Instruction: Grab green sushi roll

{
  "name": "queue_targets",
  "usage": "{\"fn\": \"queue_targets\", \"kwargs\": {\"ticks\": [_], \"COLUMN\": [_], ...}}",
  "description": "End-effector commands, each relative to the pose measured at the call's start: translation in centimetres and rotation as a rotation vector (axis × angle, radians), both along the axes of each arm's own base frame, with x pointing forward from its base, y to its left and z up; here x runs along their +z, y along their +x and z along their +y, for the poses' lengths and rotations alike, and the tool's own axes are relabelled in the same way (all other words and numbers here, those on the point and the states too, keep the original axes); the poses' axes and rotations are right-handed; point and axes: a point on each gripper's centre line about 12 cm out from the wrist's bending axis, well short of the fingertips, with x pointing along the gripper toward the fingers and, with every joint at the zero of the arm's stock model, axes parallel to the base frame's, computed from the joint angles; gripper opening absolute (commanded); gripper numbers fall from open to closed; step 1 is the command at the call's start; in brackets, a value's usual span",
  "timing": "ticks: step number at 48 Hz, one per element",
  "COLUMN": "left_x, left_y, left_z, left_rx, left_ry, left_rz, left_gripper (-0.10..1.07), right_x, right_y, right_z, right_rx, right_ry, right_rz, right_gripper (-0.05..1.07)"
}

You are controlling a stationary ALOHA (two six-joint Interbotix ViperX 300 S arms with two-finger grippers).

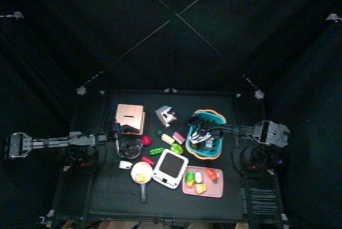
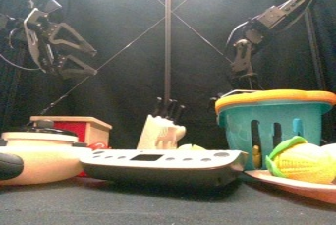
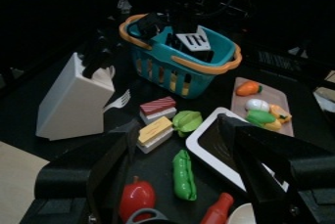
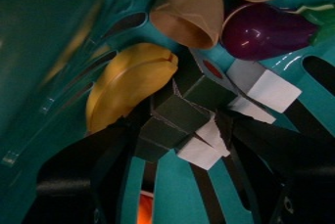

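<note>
Deep inside the teal plastic basket with the orange rim (image 3: 197, 71), the right gripper (image 4: 181, 164) hangs with its jaws spread and unclenched, one on either side of the green sushi roll (image 4: 177, 120), a dark-wrapped block with pale cut faces. It appears placed this way so that one squeeze would take the roll without catching its neighbours. The roll lies on the basket's slatted floor among other toy food. A yellow plastic banana (image 4: 131, 81) is just beside it and a glossy purple eggplant (image 4: 268, 30) is near. From the left wrist view the roll is hidden in the basket.

The roll seems tipped, not upright. Its long axis looks to run slantwise across the floor slats, with one pale end turned toward the wrist camera, though the crowding of similar pieces makes this uncertain.

The left gripper (image 3: 183, 164) rests well apart on its own side of the table, jaws wide and empty, above scattered toy food near a white knife block (image 3: 72, 96).
</note>
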Motion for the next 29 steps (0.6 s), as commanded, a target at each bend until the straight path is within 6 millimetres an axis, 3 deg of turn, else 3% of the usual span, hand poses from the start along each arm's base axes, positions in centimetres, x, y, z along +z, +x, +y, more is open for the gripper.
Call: {"fn": "queue_targets", "kwargs": {"ticks": [1, 13, 29], "left_x": [0.3, 0.3, 0.2], "left_y": [0.2, 0.2, 0.1], "left_z": [0.1, 0.1, 0.1], "left_rx": [0.004, 0.004, 0.004], "left_ry": [0.001, 0.001, -0.001], "left_rz": [-0.004, -0.003, 0.003], "left_gripper": [0.98, 0.98, 0.98], "right_x": [2.7, 3.8, 2.7], "right_y": [0.1, -0.2, 0.0], "right_z": [-0.1, -0.1, 0.3], "right_rx": [-0.009, -0.028, -0.047], "right_ry": [-0.021, -0.035, 0.002], "right_rz": [-0.058, -0.085, -0.082], "right_gripper": [0.95, 0.95, 0.95]}}
